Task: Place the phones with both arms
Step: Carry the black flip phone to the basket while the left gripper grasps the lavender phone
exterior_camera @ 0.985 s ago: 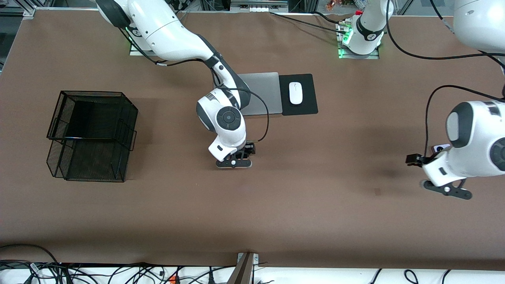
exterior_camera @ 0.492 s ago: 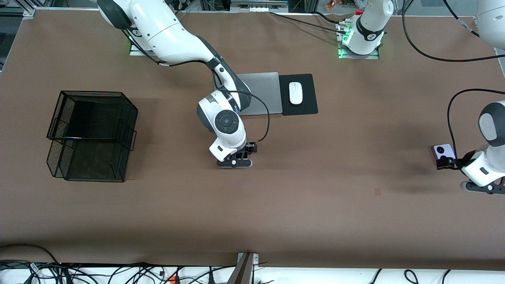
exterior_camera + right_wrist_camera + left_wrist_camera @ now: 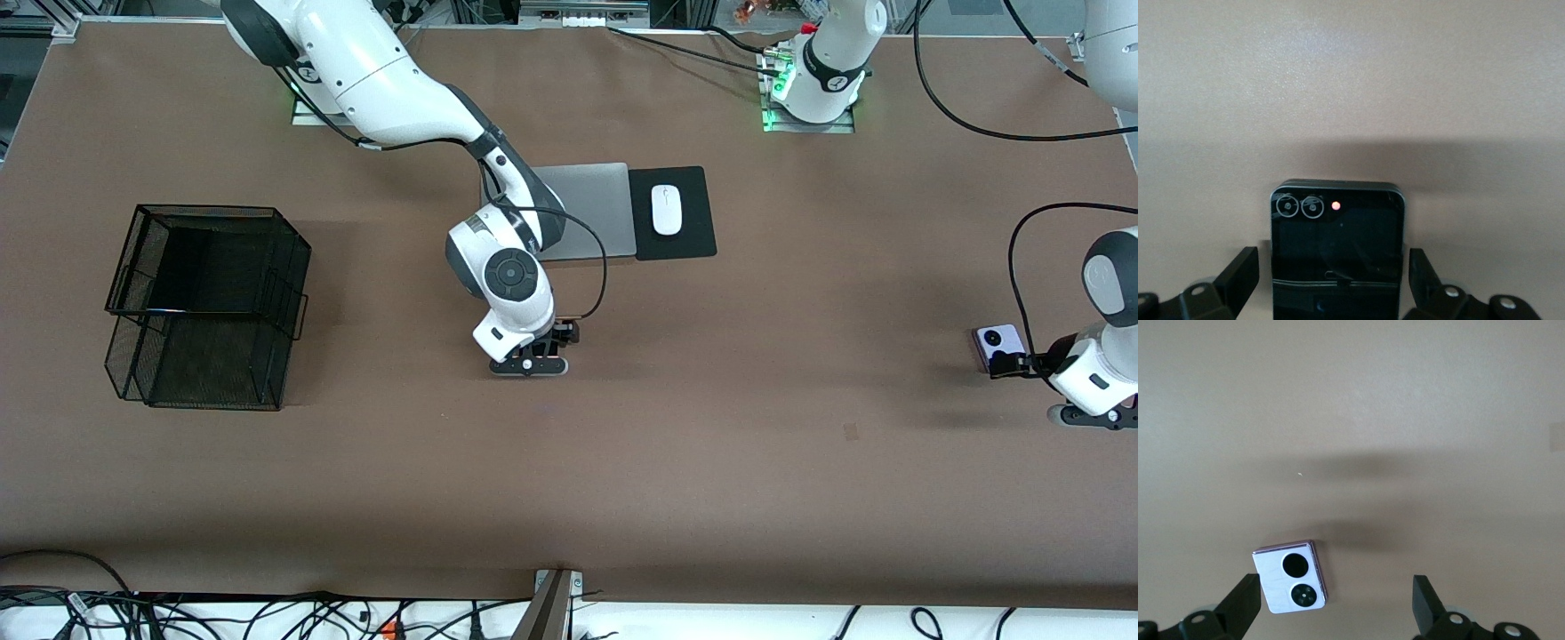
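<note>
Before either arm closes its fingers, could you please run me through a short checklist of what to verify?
1. Right gripper open around the black phone: ok, a finger stands on each side.
2. Black phone lying flat on the table: ok.
3. Left gripper open: ok.
4. Lavender-white phone centred between the left gripper's fingers: not ok, it sits close to one finger.
5. Left gripper low enough to grasp: not ok.
6. Mesh basket, at the right arm's end, free to receive phones: cannot tell.
</note>
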Action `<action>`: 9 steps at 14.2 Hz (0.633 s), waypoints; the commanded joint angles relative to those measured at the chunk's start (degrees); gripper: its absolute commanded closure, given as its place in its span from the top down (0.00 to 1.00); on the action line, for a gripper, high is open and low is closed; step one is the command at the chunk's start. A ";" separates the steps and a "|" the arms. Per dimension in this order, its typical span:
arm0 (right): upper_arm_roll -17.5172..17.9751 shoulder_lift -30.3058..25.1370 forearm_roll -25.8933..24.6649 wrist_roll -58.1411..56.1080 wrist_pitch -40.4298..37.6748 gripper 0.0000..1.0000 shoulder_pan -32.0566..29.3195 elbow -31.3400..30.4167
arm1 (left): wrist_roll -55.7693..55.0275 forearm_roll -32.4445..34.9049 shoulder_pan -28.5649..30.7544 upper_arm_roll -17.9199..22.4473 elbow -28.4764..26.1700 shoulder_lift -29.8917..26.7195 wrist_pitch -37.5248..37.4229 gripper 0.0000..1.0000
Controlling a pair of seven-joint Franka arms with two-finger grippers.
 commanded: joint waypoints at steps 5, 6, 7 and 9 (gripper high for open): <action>-0.29 0.01 -1.37 0.15 2.67 0.59 0.76 -1.26 | -0.77 0.08 4.76 -0.97 -4.57 -0.67 7.16 1.00; -0.29 0.01 -1.29 0.07 2.67 0.26 0.59 -1.18 | -1.90 -0.10 4.93 -0.97 -4.74 -0.58 7.95 1.00; -0.29 0.01 -1.29 0.07 2.67 0.14 0.59 -1.18 | -2.26 -0.19 5.28 -0.97 -5.44 -0.40 8.22 1.00; -0.47 -0.52 -1.37 -0.20 2.32 0.04 0.50 -1.00 | -2.44 -0.28 6.07 -0.97 -7.90 -0.31 11.37 1.00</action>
